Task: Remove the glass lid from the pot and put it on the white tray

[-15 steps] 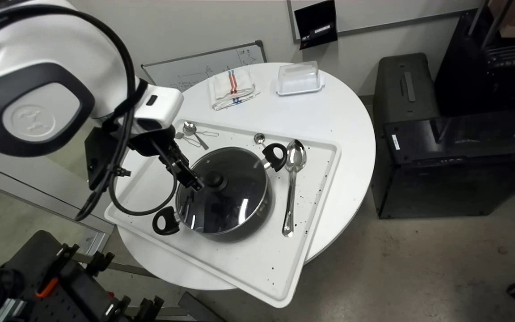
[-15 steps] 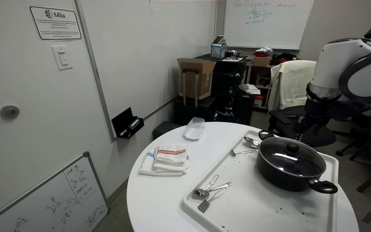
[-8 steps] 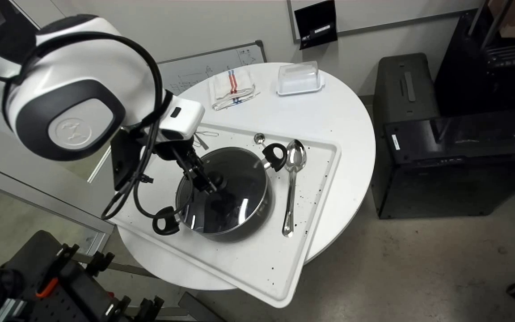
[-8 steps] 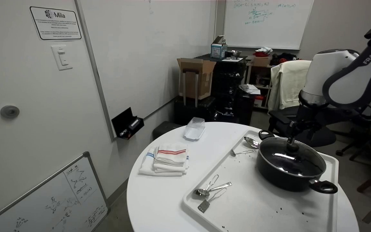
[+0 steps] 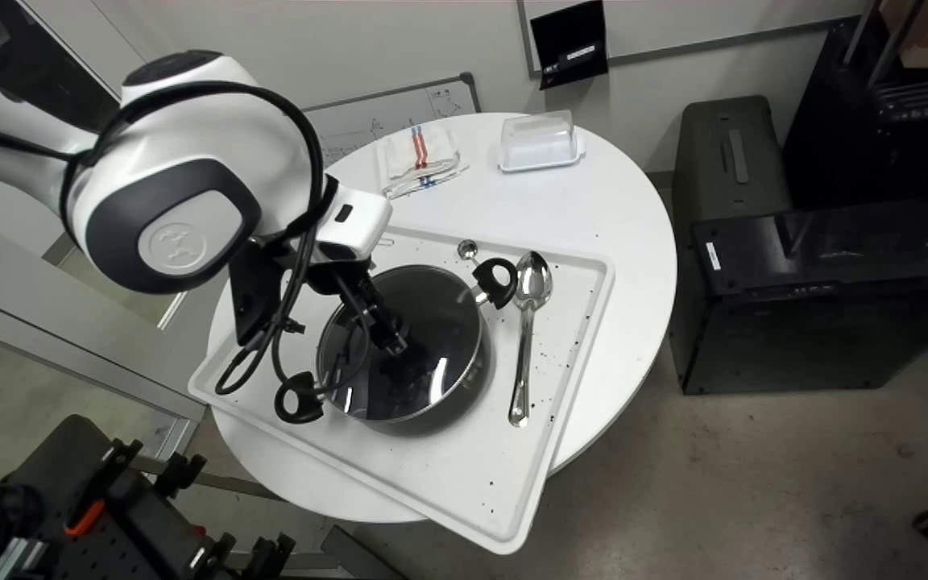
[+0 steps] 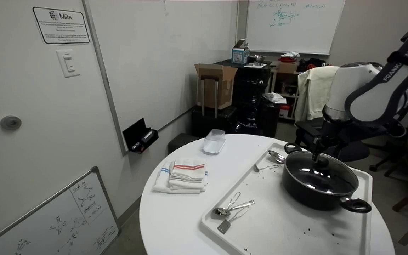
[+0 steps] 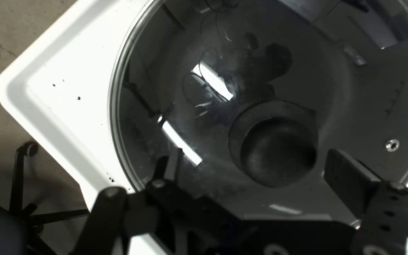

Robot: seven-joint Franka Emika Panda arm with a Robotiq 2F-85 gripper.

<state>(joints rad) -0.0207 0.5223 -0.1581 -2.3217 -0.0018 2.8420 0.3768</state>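
Note:
The glass lid [image 5: 444, 322] with its shiny rim sits on the black pot [image 5: 464, 399]; the lid [image 6: 305, 173] and pot [image 6: 303, 194] show in an exterior view too. The pot stands on the white tray [image 5: 440, 471]. My gripper [image 7: 255, 157] is open and empty. In the wrist view the dark knob [image 7: 278, 152] lies between its two fingers, nearer the right one, with gaps on both sides. In an exterior view the fingertips [image 6: 315, 156] are beside and slightly above the knob [image 6: 322, 163]. In an exterior view the gripper [image 5: 395, 342] hides the knob.
A large metal spoon [image 5: 524, 346] lies beside the pot on the tray. Small utensils [image 6: 227, 212] lie near the tray's edge. Folded towels [image 5: 422, 157] and a clear-lidded white box [image 5: 540, 145] stand on the round table [image 5: 625, 266]. Pot handles [image 5: 496, 282] stick out.
My gripper has moved a little sideways and lowered to the knob. The lid, pot and tray have not moved.

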